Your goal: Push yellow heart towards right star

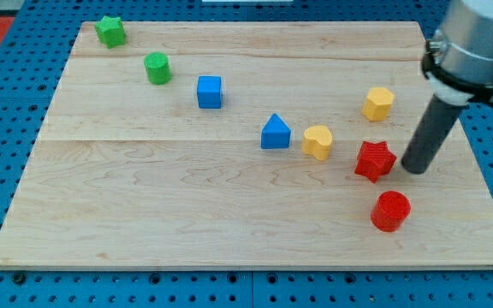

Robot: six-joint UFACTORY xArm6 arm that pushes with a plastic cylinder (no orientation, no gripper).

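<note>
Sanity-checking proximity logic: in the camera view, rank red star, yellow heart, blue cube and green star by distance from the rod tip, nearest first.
My tip sits at the view's right, just right of the red star.
1. Red star: immediately to the tip's left.
2. Yellow heart: further left, beyond the red star.
3. Blue cube: mid-board, toward the view's top.
4. Green star: top-left corner of the board.

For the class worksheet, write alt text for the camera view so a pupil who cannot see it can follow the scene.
My tip rests on a wooden board just right of a red star, with a yellow heart to the star's left. A blue house-shaped block, blue cube, green cylinder and green star trail toward the view's top left; a yellow hexagon and red cylinder sit near the star.
</note>
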